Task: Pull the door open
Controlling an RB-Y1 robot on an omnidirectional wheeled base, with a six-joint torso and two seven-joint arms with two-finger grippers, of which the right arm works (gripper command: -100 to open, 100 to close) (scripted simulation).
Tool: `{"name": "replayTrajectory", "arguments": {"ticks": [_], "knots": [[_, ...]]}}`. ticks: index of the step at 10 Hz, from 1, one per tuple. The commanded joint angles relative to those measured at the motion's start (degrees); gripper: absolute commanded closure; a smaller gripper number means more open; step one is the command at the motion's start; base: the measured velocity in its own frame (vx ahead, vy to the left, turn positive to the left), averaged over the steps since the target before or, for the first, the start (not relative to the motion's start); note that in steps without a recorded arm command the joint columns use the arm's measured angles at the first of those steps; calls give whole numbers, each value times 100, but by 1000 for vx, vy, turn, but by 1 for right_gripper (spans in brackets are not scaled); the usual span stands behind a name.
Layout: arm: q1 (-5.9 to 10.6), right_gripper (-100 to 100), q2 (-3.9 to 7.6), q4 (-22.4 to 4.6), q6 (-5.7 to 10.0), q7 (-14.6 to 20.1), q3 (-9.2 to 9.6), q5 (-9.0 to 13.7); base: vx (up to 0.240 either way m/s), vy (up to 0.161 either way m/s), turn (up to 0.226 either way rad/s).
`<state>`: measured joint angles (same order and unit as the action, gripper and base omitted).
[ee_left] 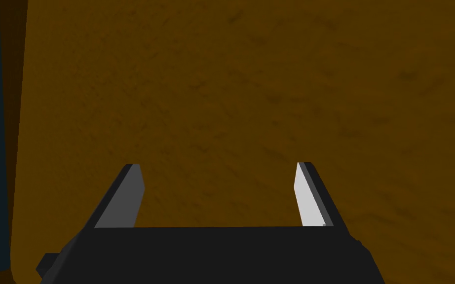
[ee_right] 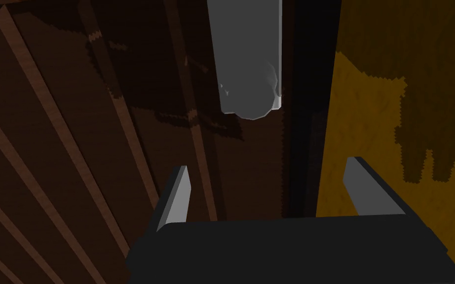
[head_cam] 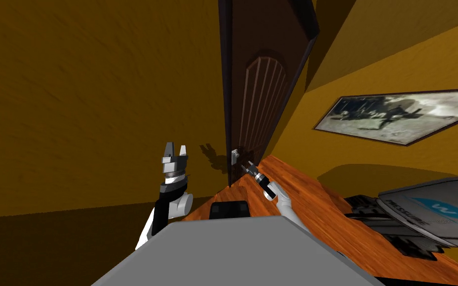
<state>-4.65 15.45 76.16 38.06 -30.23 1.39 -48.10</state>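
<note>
Ochre walls [head_cam: 99,99] in deep shade and an orange wood floor [head_cam: 312,203] make up the room where we stand. Close on our right, a grey slab with a blue logo [head_cam: 436,208] lies on the floor near the wall. Our left gripper [head_cam: 176,147] [ee_left: 217,165] is raised upright, left of the door and well apart from it. Its two fingers are spread and hold nothing. Our right gripper [head_cam: 246,167] [ee_right: 269,165] reaches low and forward toward the door's edge, its fingers likewise apart and empty.

Just beyond those fingertips is the grey handle [head_cam: 234,155] [ee_right: 248,59], a flat lever with a rounded end. In the right wrist view it lies ahead of the gap between the fingers, and neither finger touches it. The handle sits on the dark brown door [head_cam: 263,99] [ee_right: 73,123], close to the door's edge and beside the lower part of an arched panel of thin ribs. Past that edge runs a dark strip, then the wall, where the gripper throws a shadow [head_cam: 213,156] [ee_right: 419,133]. We cannot tell whether the door is ajar. Farther along the right wall hangs a dark-framed picture [head_cam: 402,116] in greys.
</note>
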Motion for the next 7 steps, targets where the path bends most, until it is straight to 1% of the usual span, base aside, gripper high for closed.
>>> {"name": "replayTrajectory", "arguments": {"ticks": [1,4,5,6,7], "knots": [[93,-100,87,-207,87,-21,-139,87,39,135,152],[234,-100,204,-522,191,-62,-353,219,68,121,115],[333,-100,286,-743,265,-91,-505,313,137,132,201],[380,-100,326,-848,300,-104,-577,357,145,121,186],[424,-100,362,-946,333,-117,-644,398,133,85,111]]}}
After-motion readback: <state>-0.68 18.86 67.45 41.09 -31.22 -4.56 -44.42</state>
